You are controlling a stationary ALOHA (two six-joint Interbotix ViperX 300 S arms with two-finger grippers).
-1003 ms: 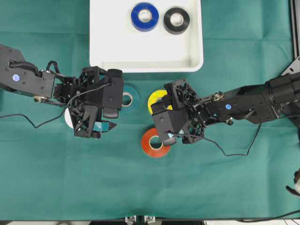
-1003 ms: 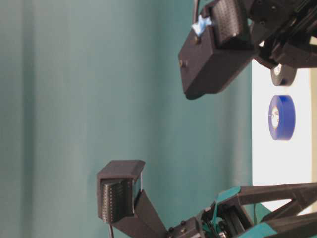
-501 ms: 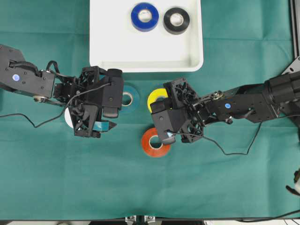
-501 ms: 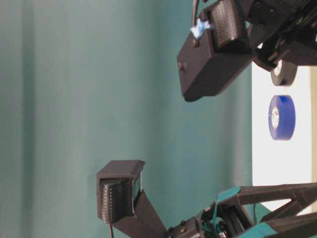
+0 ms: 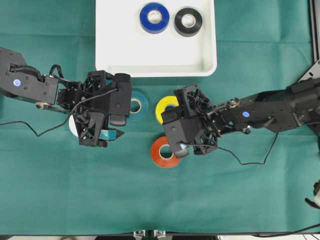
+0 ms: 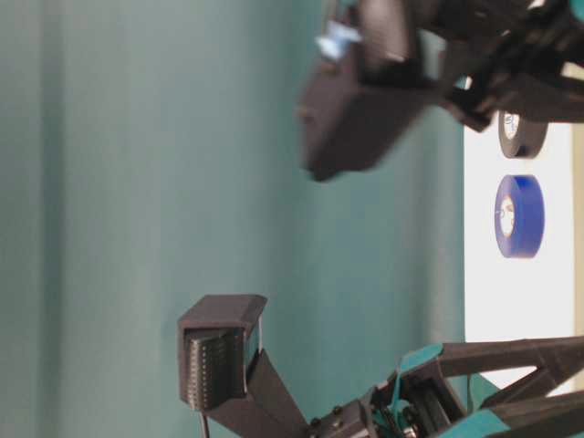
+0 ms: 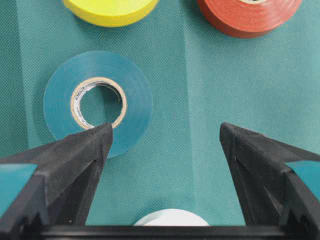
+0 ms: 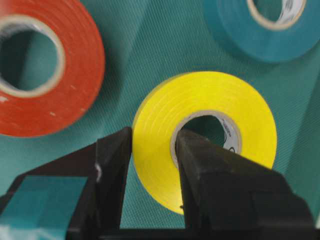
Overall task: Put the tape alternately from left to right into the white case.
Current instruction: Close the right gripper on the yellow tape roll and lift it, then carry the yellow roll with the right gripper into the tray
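My right gripper (image 8: 155, 137) is shut on the yellow tape (image 8: 200, 95), one finger inside its pale core and the other against its outer edge. From overhead, the right gripper (image 5: 174, 116) covers part of the yellow tape (image 5: 165, 105). Red-orange tape (image 5: 162, 152) lies just below it and teal tape (image 5: 138, 104) to its left. My left gripper (image 7: 165, 130) hangs open over bare cloth between the teal tape (image 7: 127, 87) and the white tape (image 7: 172, 218), holding nothing. Blue tape (image 5: 154, 17) and black tape (image 5: 188, 21) lie in the white case (image 5: 125, 47).
Green cloth covers the table. The case's near rim (image 5: 155, 73) runs just beyond both grippers. A thin black cable (image 5: 250, 161) trails on the cloth under the right arm. A metal frame (image 5: 315, 30) edges the far right.
My right gripper's jaws have closed on the yellow tape, and that gripper is now shifting, blurred in the table-level view. The left arm has not moved.
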